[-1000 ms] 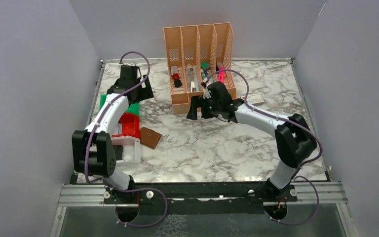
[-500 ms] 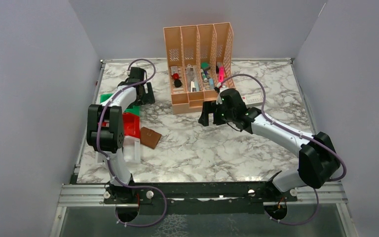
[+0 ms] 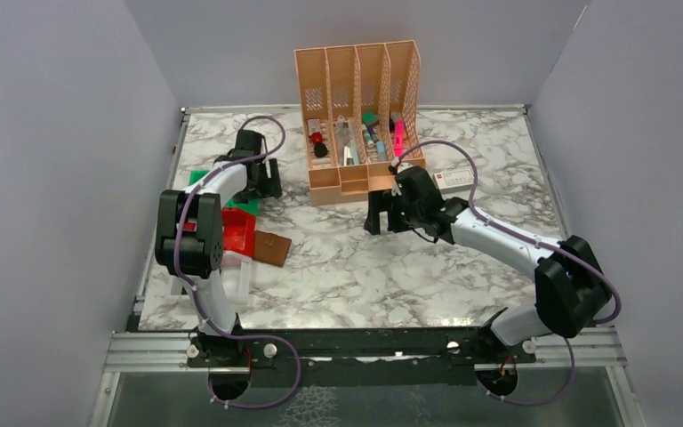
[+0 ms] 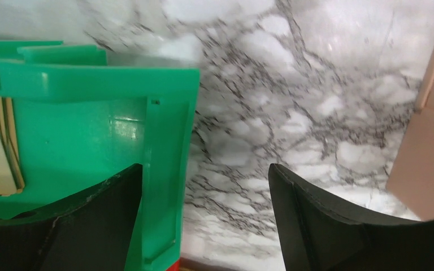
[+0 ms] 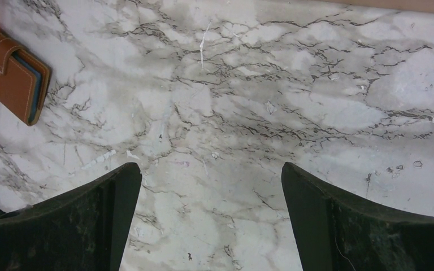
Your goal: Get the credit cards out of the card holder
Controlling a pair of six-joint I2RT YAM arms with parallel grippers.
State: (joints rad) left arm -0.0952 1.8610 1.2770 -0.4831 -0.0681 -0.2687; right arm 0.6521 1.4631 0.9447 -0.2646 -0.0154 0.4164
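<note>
The card holder (image 3: 271, 247) is a closed brown wallet lying flat on the marble table beside a red tray. It also shows at the upper left of the right wrist view (image 5: 14, 73), with a grey-blue inner edge. The credit cards are hidden; none shows outside the holder. My left gripper (image 3: 262, 180) is open and empty, behind the holder, its left finger over a green tray's edge (image 4: 203, 169). My right gripper (image 3: 375, 215) is open and empty over bare marble (image 5: 212, 166), to the right of the holder and apart from it.
An orange file organizer (image 3: 360, 116) with pens stands at the back middle; its corner shows in the left wrist view (image 4: 429, 158). A green tray (image 4: 90, 113), a red tray (image 3: 236, 227) and a white box (image 3: 242, 276) sit at the left. A white box with a red end (image 3: 453, 178) lies behind the right arm.
My left gripper has moved down, to the green tray's right edge. My right gripper has moved a little nearer and right, away from the organizer. The holder has not moved.
</note>
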